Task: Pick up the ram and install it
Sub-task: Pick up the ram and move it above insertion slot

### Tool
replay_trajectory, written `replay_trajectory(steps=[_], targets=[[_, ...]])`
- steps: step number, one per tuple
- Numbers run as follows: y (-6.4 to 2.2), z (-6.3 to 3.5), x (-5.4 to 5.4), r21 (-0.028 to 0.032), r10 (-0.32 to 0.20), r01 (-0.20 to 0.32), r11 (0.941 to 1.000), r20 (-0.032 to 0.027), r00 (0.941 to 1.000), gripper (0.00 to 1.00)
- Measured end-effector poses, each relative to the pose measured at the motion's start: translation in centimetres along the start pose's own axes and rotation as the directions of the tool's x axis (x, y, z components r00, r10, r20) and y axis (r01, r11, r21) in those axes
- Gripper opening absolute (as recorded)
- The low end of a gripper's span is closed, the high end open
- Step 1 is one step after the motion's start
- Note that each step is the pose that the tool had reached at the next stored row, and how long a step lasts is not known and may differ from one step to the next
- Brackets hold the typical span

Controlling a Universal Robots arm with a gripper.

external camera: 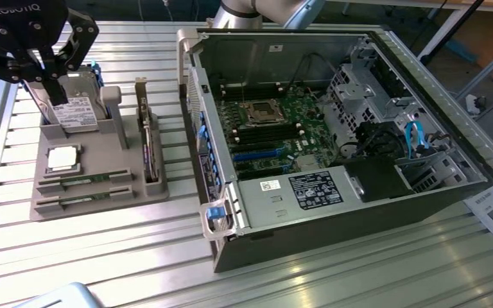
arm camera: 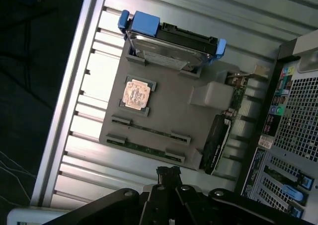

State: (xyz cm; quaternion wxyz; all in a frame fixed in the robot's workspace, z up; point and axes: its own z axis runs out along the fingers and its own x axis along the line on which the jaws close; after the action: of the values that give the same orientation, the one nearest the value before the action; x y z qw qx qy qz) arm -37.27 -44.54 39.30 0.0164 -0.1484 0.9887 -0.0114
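At the near edge of the grey holder (external camera: 101, 212) we count two sticks of ram, the nearer ram stick (external camera: 82, 200) and the second ram stick (external camera: 84, 181) just behind it; each sits on edge in its own slot, neither lifted; their long axes run parallel, across the holder from the exterior view's left to its right. Behind them lies one processor chip (external camera: 63, 158), then one hard drive (external camera: 79, 112); one expansion card (external camera: 148, 151) stands along the holder's side on the exterior view's right. The one gripper (external camera: 59, 97) hangs above the hard-drive end, fingers pressed together and holding nothing; so the ram lies from the fingers toward the holder's near edge, lower down and well apart. Off to the exterior view's right stands one open computer case (external camera: 315, 212), where we judge the ram belongs.
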Motion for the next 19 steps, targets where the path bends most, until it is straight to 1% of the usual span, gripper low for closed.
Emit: replay_trajectory(steps=[3, 5, 10, 13, 16, 19], targets=[[-0.02, 0.01, -0.01, -0.0007, -0.024, 0.024, 0.9997, 0.0007, 0.9997, 0.1], [-0.04, 0.01, -0.02, -0.0014, -0.05, 0.05, 0.9987, 0.0014, 0.9987, 0.1], [-0.07, 0.01, -0.02, -0.0025, -0.089, 0.089, 0.996, 0.0026, 0.996, 0.1], [-0.09, 0.01, -0.03, -0.0032, -0.115, 0.115, 0.9934, 0.0033, 0.9934, 0.1], [-0.12, 0.02, -0.03, -0.004, -0.149, 0.149, 0.9888, 0.0044, 0.9888, 0.1], [-0.15, 0.02, -0.03, -0.0046, -0.173, 0.173, 0.985, 0.0052, 0.985, 0.1]])
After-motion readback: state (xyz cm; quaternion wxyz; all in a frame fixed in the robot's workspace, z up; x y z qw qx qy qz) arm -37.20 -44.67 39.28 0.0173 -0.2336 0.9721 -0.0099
